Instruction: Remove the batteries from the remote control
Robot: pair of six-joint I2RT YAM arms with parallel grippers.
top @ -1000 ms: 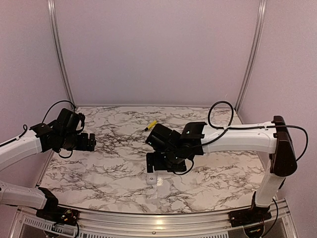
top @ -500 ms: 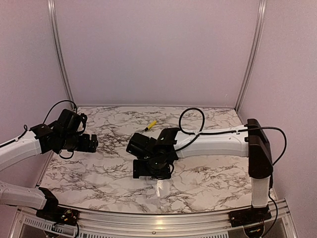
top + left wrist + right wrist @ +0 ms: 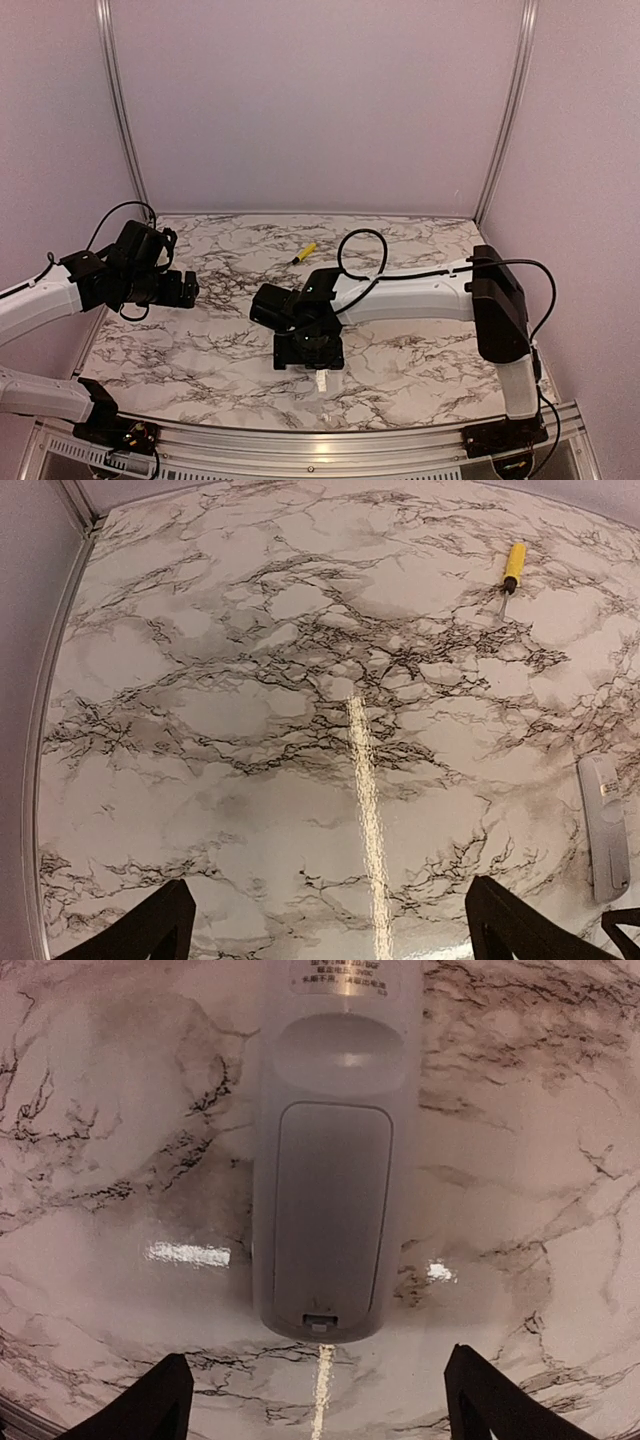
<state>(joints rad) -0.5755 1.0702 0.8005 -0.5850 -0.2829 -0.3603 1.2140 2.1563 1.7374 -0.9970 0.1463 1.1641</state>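
Observation:
The white remote control lies on the marble table with its back up and its battery cover shut. The batteries are hidden. My right gripper is open and hovers just above the remote's near end, its fingers standing wide on either side without touching it. In the top view my right gripper covers most of the remote. My left gripper is open and empty, held above the left side of the table. In the left wrist view my left gripper is open, and the remote shows at the right edge.
A yellow-handled screwdriver lies towards the back of the table and also shows in the left wrist view. Purple walls with metal corner posts close in the back and sides. A metal rail runs along the near edge.
My right arm has swung left and towards the near edge, bringing its gripper down over the remote. My left arm has hardly moved.

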